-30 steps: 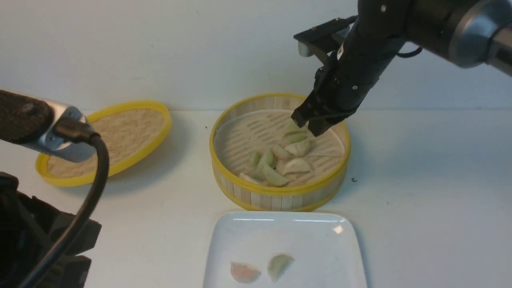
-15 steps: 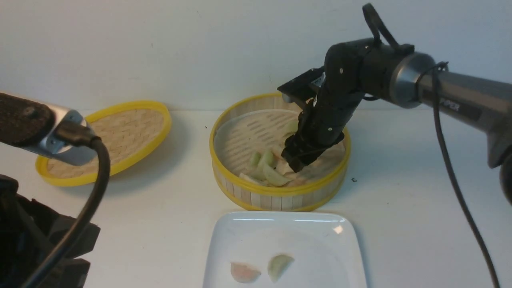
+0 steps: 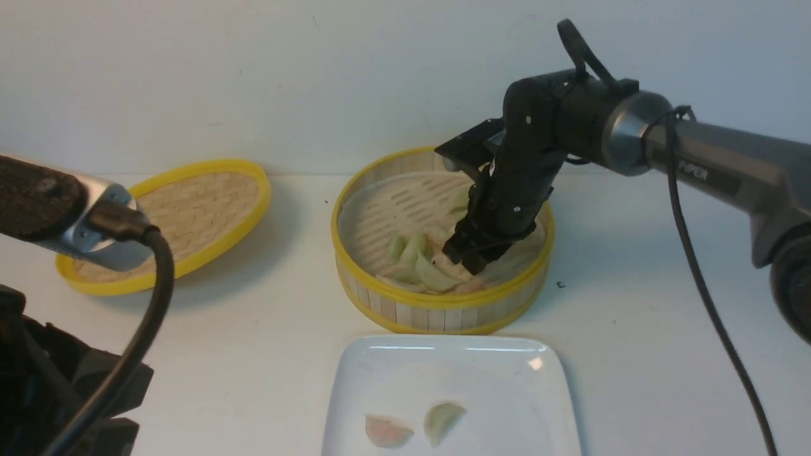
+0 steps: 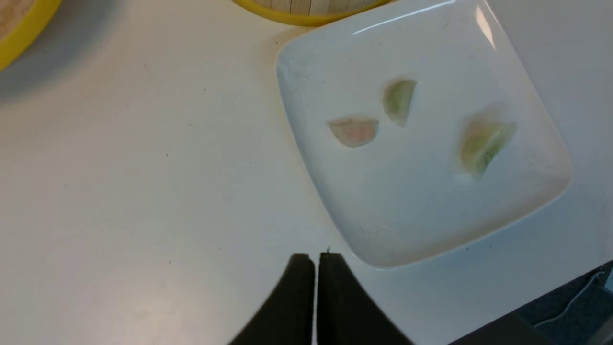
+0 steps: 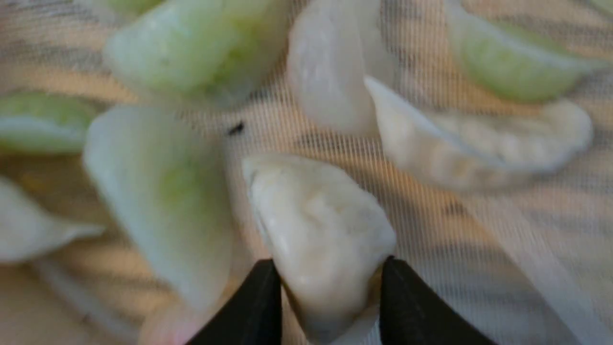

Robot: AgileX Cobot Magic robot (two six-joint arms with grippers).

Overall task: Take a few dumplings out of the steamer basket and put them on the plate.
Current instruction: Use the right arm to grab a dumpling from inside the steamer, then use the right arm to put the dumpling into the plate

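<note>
The right claw is narrowed onto a cream-white dumpling, with one black fingertip pressed against each flank. Only the right wrist view shows this hold. In the front view the claw hides that dumpling, low inside the steamer basket, in the basket's right half.

The dumpling's long axis runs straight out from between the fingertips. Its broad end is in the grip and its narrower tip points away from the claw. It looks matte and faintly yellowed, with soft pleats.

Pale green dumplings lie close around it on the basket's mesh liner. The plate rests on the surface, just on the robot's side of the basket.

The left wrist view shows three plated dumplings, two green and one pinkish, while the front view catches only two. The left claw is empty with its fingers together, farther from the basket than the plate is. A woven lid lies to the left of the basket.
</note>
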